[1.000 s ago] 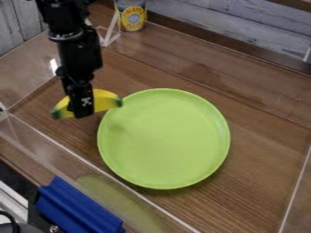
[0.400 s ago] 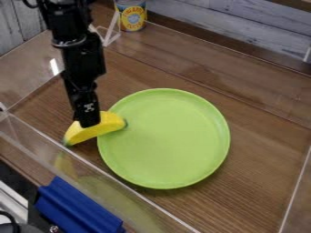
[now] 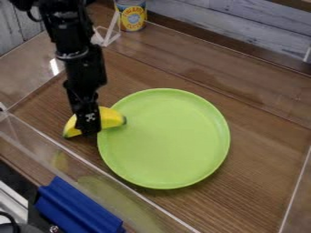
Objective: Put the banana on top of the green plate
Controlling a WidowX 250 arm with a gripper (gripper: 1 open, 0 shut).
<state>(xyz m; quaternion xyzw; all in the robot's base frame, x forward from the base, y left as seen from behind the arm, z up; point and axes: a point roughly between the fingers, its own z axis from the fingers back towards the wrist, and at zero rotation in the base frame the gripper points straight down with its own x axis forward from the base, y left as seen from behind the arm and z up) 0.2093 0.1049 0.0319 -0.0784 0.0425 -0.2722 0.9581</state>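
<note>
Pointing straight down, claw (image 3: 84, 118) spread over banana (image 3: 102, 121), lying on surface (image 3: 243, 86) against green plate (image 3: 170, 136) left rim.

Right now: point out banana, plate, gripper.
banana (image 3: 107, 118), camera view, yellow right end by the plate's edge
plate (image 3: 170, 141), camera view, bare green middle
gripper (image 3: 84, 120), camera view, between fingertips, over the banana

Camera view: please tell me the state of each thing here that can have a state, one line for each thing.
banana: lying at the left rim of the plate, partly over the rim, not fully on the plate.
green plate: flat on the table, nothing resting in its middle.
end effector: pointing down, right at the banana; open.
yellow can: standing upright at the back of the table.
</note>
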